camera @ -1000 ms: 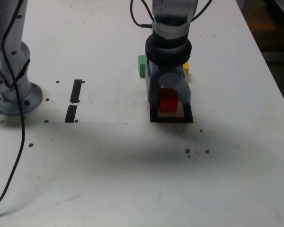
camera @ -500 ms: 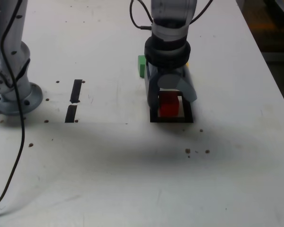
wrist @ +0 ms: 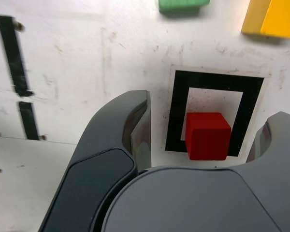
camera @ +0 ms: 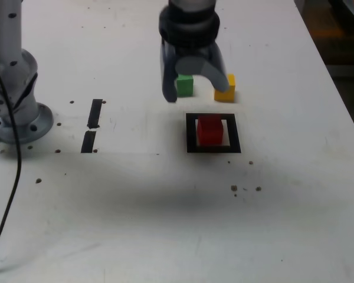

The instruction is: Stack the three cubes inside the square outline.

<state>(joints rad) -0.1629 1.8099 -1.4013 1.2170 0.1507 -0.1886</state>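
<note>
Hovering with its jaws spread and nothing between them, the tool [camera: 194,82] is hanging above the white surface [camera: 135,212], while the red cube [camera: 210,130] is sitting free inside the square outline [camera: 192,131], just in front of and below the tool, likely serving as the stack's base. Behind the tool's fingers, the green cube [camera: 184,85] and the yellow cube [camera: 226,87] are waiting side by side, apart from each other, so either seems a ready next pick.
</note>
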